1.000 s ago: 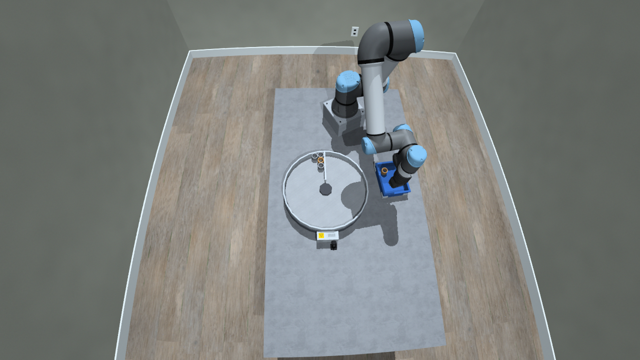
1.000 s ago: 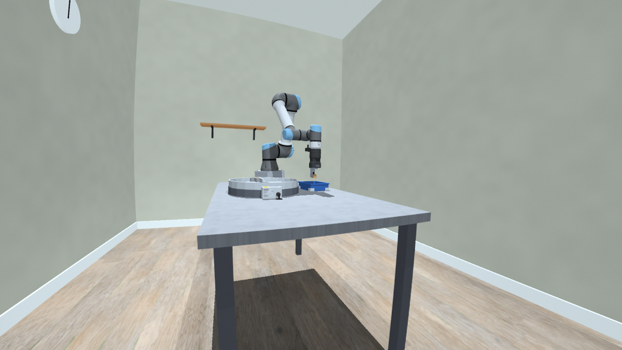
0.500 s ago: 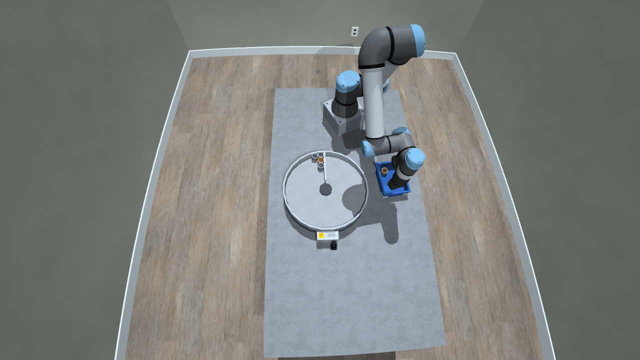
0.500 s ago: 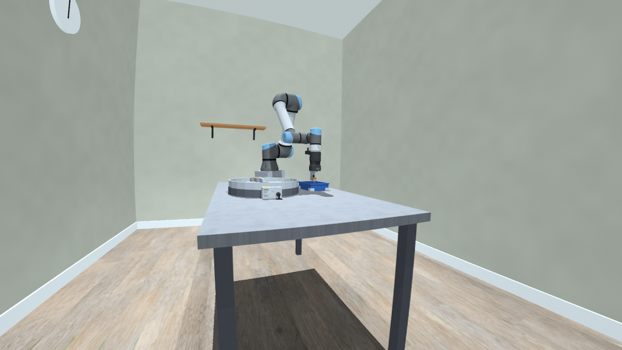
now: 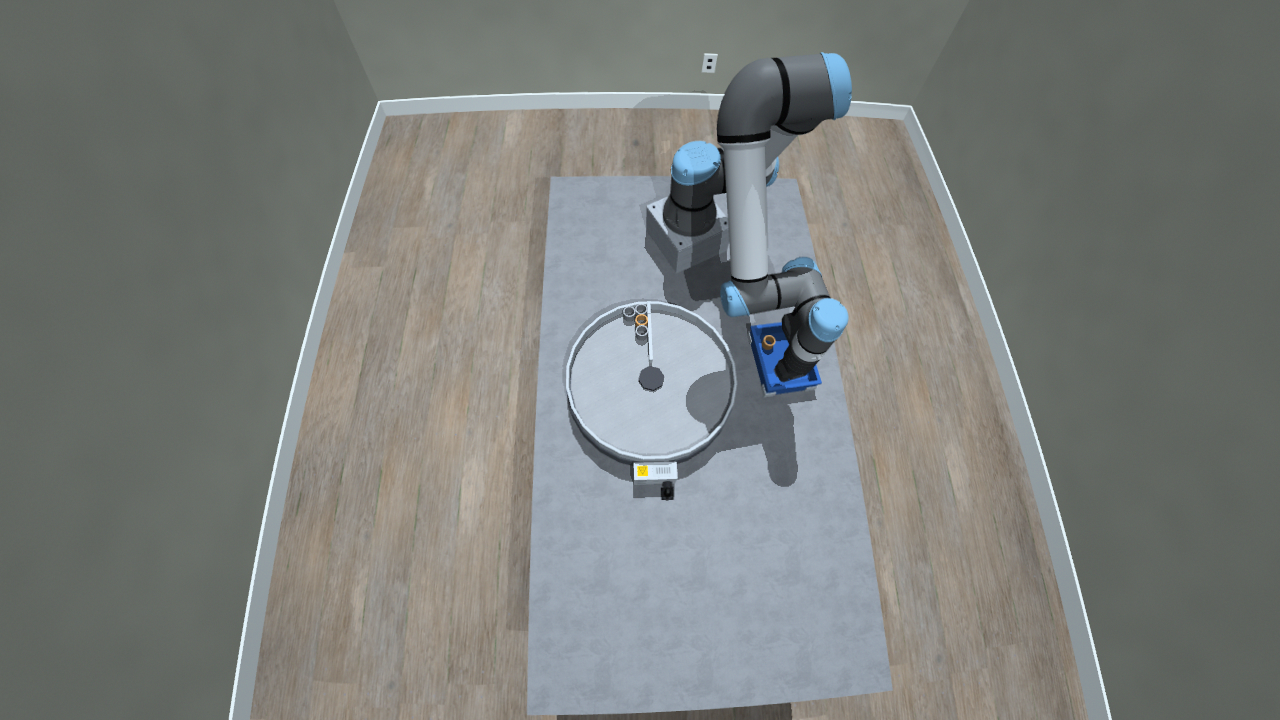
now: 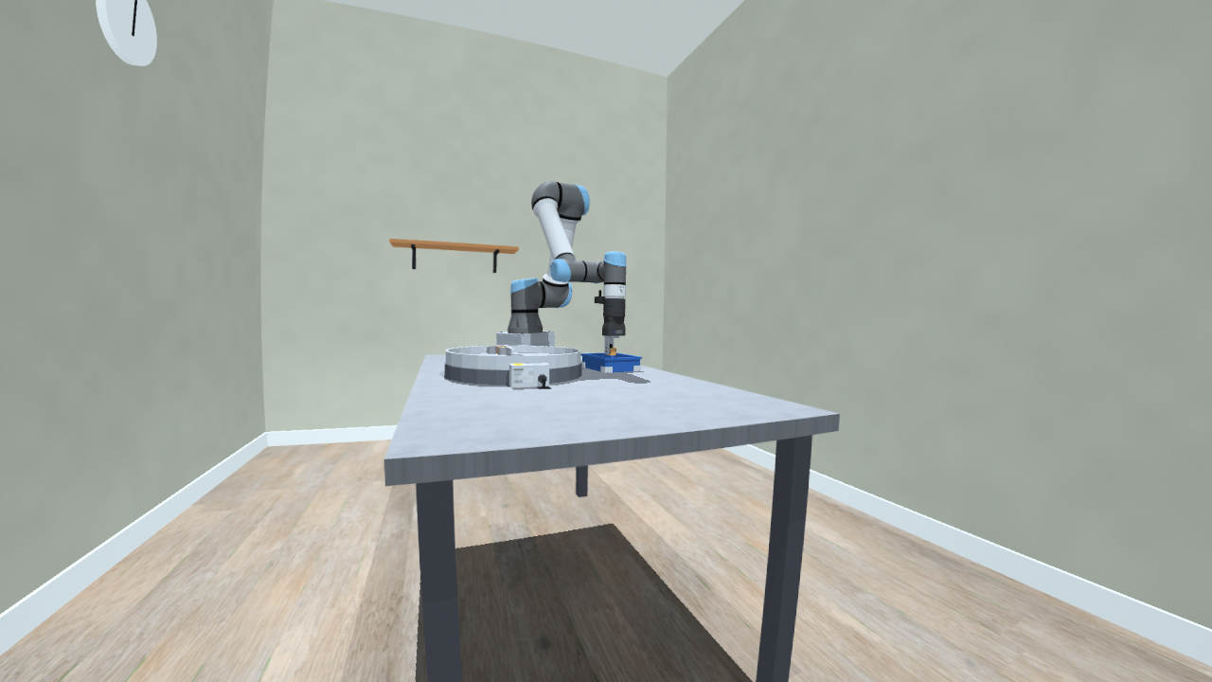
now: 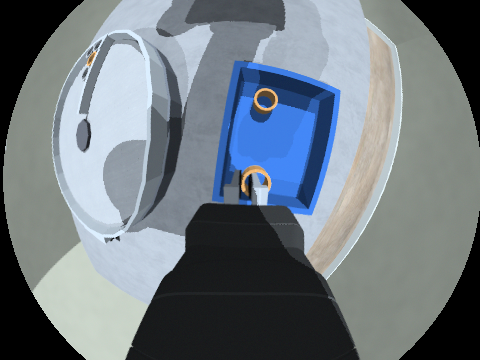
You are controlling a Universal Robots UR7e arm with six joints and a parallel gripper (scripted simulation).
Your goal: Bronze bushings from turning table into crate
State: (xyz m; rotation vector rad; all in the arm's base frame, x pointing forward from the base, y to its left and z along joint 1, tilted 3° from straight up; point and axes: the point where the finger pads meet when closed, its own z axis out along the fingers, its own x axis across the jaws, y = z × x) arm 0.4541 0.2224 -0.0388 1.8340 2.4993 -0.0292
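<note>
Since the gripper (image 7: 254, 188) hangs low over the blue crate (image 7: 324, 140), pinching a bronze bushing (image 7: 255, 175), it looks set for a short drop beside the one already inside (image 7: 266, 100) (another bronze one (image 5: 640, 318) waits on the turning table (image 5: 626, 442)).

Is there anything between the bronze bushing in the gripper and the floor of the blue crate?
Nothing visible. The gripper holds a bronze bushing over the blue crate; the other bronze bushing lies apart, toward the crate's far end.
</note>
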